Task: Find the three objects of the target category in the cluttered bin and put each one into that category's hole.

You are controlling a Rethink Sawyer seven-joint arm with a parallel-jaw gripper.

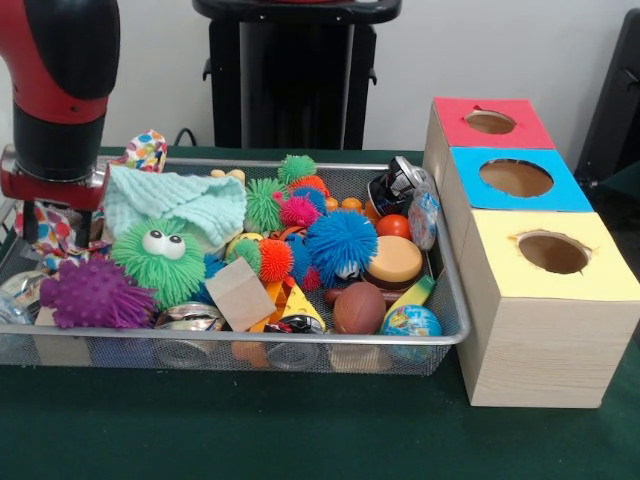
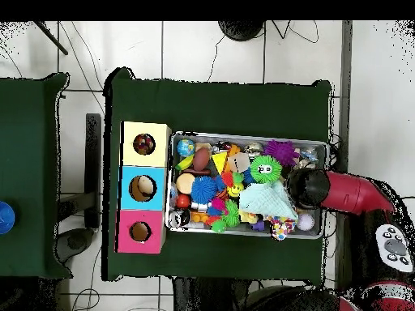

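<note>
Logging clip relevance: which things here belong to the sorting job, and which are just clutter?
Job:
wire tray
dotted cloth
yellow box hole
claw

Clutter:
mint cloth
green spiky ball
purple spiky ball
blue box
red box

You couldn't see the claw (image 1: 38, 222) properly: the front view showed only dark bits under the red wrist, buried among dotted cloth (image 1: 45, 232), and the arm's (image 2: 312, 188) own bulk covered it from overhead. Open or closed was impossible to call. The arm was cut off by the top edge in front. A second dotted cloth (image 1: 147, 150) poked out behind the mint cloth (image 1: 180, 203), mostly hidden. Toys under the green spiky ball (image 1: 160, 258) and along the bin's (image 1: 300, 341) near wall blurred behind mesh.
</note>
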